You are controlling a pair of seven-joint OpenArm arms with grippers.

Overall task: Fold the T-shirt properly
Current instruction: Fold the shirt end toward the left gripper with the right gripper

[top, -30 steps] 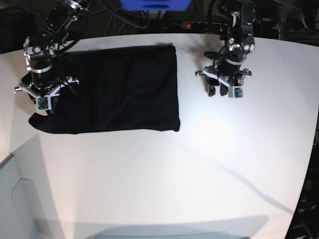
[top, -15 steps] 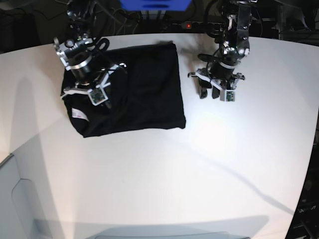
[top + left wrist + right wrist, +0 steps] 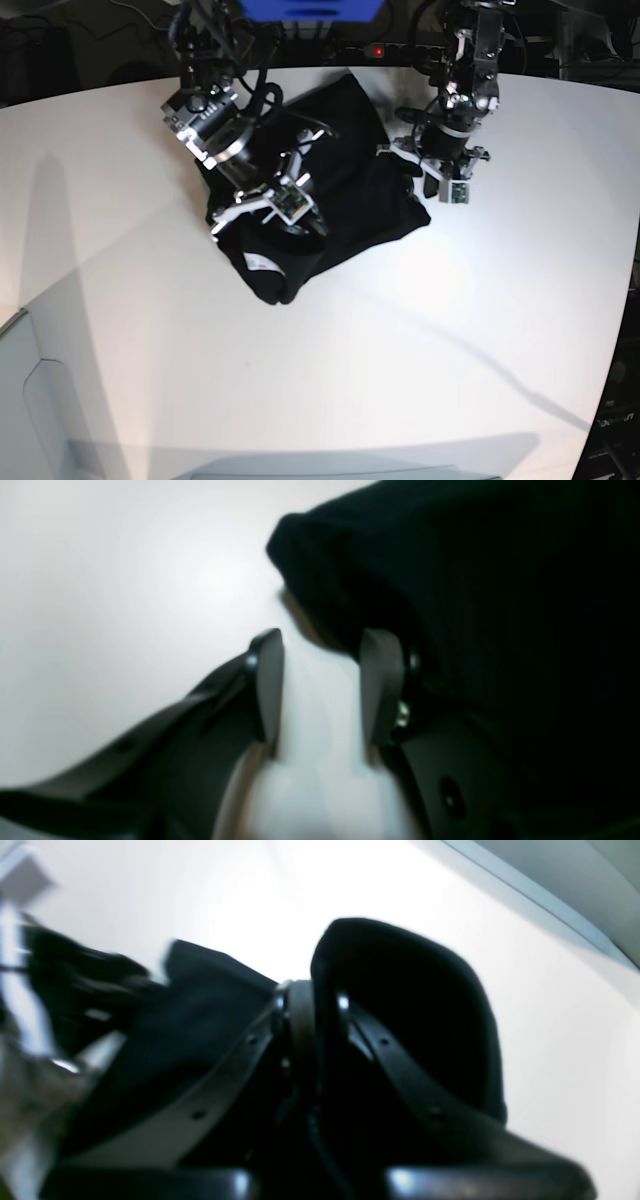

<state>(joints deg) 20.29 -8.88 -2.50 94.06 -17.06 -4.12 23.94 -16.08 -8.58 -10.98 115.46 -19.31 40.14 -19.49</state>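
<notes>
In the right wrist view the right gripper [image 3: 312, 1005] has its black fingers pressed together on a fold of the large plain black cloth T-shirt [image 3: 330, 190], which bulges above the fingertips; in the base view it sits left of centre over the bunched shirt. The left gripper [image 3: 325, 650], upper right of centre in the base view, stands with fingers parted and nothing between them, one finger against the shirt's rounded edge. The shirt lies crumpled in the upper middle of the round white table [image 3: 420, 350], a small white tag [image 3: 258, 262] showing at its lower-left edge, with bare tabletop wide around it.
</notes>
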